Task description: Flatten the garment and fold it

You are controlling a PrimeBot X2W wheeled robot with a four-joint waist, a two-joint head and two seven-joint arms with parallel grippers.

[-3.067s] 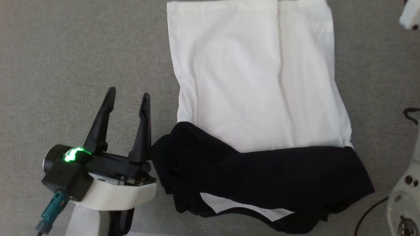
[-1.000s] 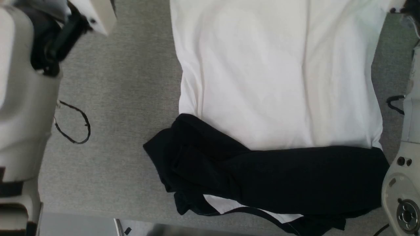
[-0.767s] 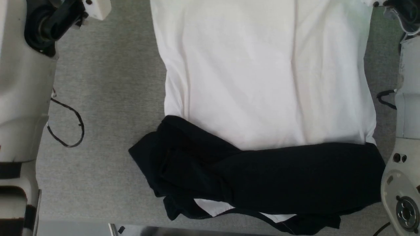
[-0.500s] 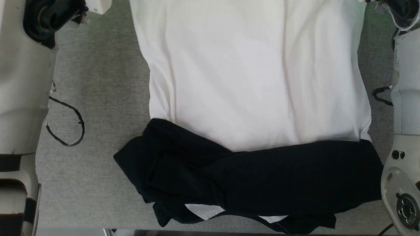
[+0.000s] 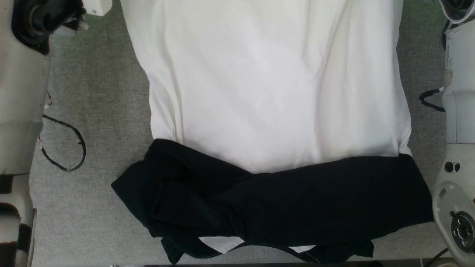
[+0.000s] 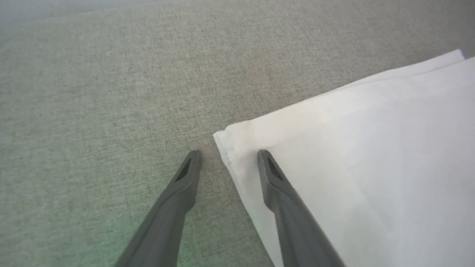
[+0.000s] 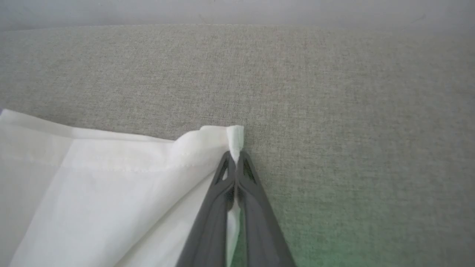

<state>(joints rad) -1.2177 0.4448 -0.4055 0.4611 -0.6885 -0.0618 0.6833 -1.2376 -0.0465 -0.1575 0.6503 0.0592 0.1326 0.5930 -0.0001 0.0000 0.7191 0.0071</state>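
Right tool (image 7: pixel 236 155) is clamped on one far corner of the garment (image 7: pixel 111 178). Its two fingers are pressed together with white cloth pinched between them, and a small tab of the corner pokes out past the tips. Your left tool (image 6: pixel 228 152) stands apart astride the garment's other far corner, with one finger over the white cloth and the other over the bare bench (image 6: pixel 92 92) just outside the edge. You cannot tell whether either tip touches down.

Beyond the garment's hem you have open grey bench in both wrist views. To the garment's left and right, a bare strip lies between the cloth and each pale forearm, left (image 5: pixel 18 111) and right (image 5: pixel 458 111). A thin black cable (image 5: pixel 84 146) loops over the left strip, and another (image 5: pixel 428 102) sits by the right forearm. On the near side there is little room, as the cloth ends close to the bench's front edge.

The garment lies lengthwise away from the robot, with the hem far and the sleeve end near.

Its white body is spread mostly flat, with soft creases running along its length. The pinched corner is bunched up slightly. The black sleeves (image 5: pixel 297 200) are folded across the near end in a band from side to side. That band is smooth toward the garment's right and rumpled in a heap at the left, where it juts past the white edge. A sliver of white shows below the band.
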